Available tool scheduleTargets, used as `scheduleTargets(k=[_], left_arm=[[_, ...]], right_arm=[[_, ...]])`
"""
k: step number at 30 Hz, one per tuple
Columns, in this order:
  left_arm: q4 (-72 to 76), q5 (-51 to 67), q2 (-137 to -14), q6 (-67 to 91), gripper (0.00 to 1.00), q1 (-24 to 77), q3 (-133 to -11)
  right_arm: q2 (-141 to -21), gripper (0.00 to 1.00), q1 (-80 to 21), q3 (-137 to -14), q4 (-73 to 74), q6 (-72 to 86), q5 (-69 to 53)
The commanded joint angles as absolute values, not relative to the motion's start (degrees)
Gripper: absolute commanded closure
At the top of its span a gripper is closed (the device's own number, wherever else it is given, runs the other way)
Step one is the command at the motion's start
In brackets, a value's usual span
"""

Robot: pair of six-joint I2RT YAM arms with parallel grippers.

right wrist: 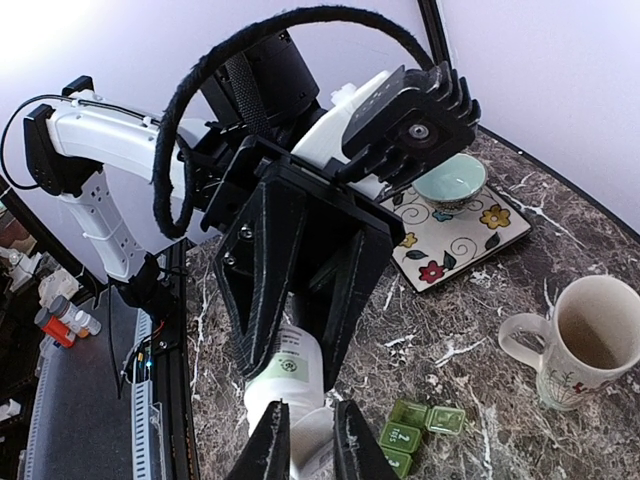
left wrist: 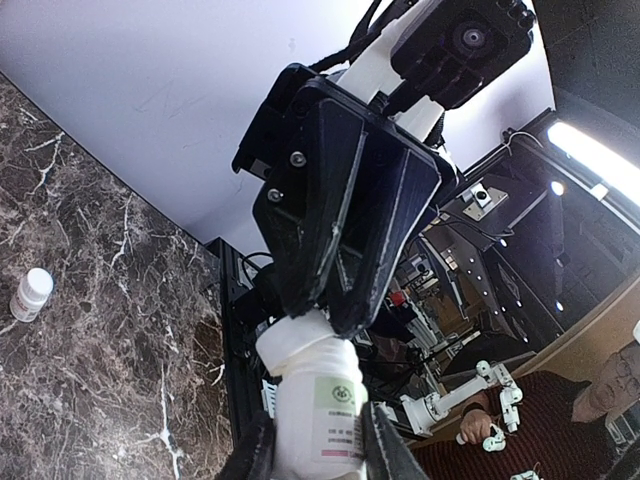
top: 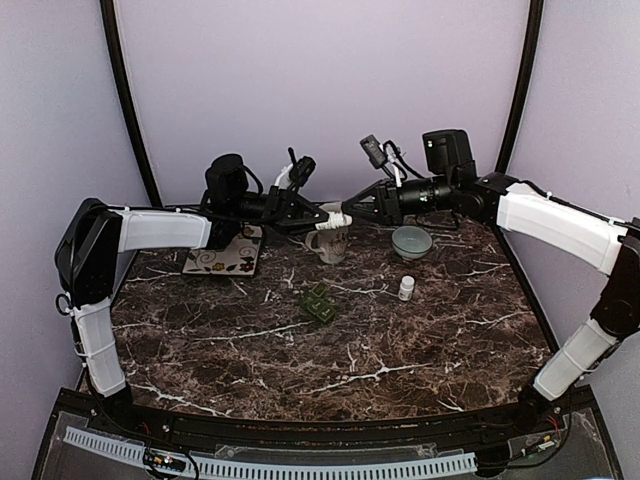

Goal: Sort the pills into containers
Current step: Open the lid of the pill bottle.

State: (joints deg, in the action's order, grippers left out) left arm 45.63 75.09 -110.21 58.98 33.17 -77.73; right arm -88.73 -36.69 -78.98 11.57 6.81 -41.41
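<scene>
Two-handed hold in mid-air above the mug (top: 331, 243), near the table (top: 400, 350) back edge, open marble in front, left gripper (left wrist: 318, 455) clamped on pill bottle (left wrist: 322, 400), right gripper (right wrist: 308, 445) pinching its cap (left wrist: 295, 342)

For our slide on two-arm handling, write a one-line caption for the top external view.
The left gripper holds a white pill bottle in mid-air; right gripper grips its cap.

Top looks down; close wrist views share bottle (left wrist: 318, 405).
</scene>
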Motion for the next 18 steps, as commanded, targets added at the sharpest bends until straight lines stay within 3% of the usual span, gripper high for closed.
scheduleTargets(k=[1, 7, 18], left_arm=[[47.51, 75.7, -109.07, 57.74, 0.98, 33.22, -77.94], [39.96, 74.82, -108.3, 50.19, 0.98, 33.29, -74.59], [40.28, 73.46, -109.92, 46.12, 0.98, 33.57, -68.87]], right_arm=[[-89.65, 0.86, -36.54, -80.09, 10.65, 7.45, -42.2], [-88.99, 0.84, -36.64, -76.82, 9.64, 8.79, -42.03], [-86.94, 0.83, -36.94, -66.97, 1.61, 13.76, -40.01]])
